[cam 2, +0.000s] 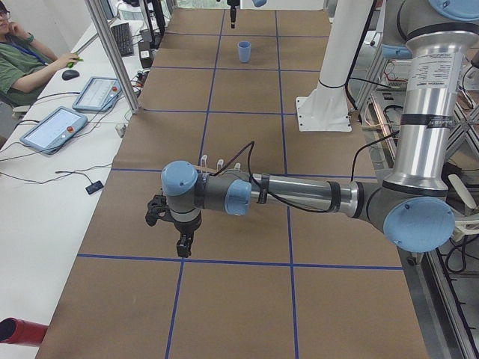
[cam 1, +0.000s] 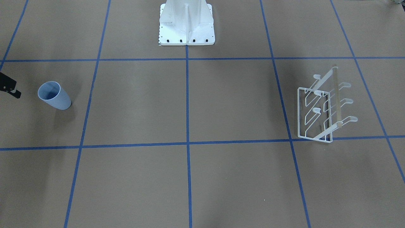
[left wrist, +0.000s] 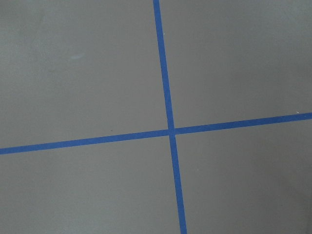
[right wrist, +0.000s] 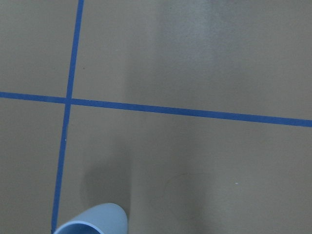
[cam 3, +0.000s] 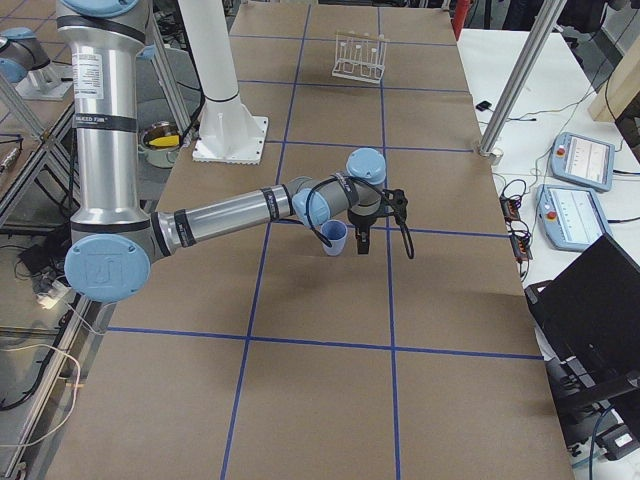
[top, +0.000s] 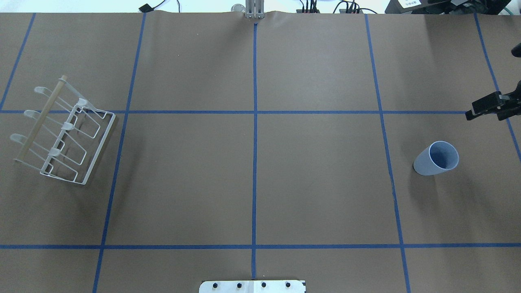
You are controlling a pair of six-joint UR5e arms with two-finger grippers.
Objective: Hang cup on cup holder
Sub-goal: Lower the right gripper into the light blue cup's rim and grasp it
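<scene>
The pale blue-grey cup (top: 436, 158) stands upright on the right side of the table, and also shows in the front view (cam 1: 53, 95) and at the bottom edge of the right wrist view (right wrist: 92, 222). My right gripper (top: 494, 108) hovers just beyond the cup at the table's right edge, apart from it, open and empty; it is cut off by the frame edge in the front view (cam 1: 9, 88). The white wire cup holder (top: 61, 134) with its wooden rod stands at the far left. My left gripper (cam 2: 168, 232) hangs near the holder; it is empty, but I cannot tell whether it is open or closed.
The white robot base (top: 252, 286) stands at the near middle edge. Blue tape lines (top: 255, 122) grid the brown table. An operator (cam 2: 22, 60) and tablets (cam 2: 52, 127) sit along the far side. The left wrist view shows only table and tape.
</scene>
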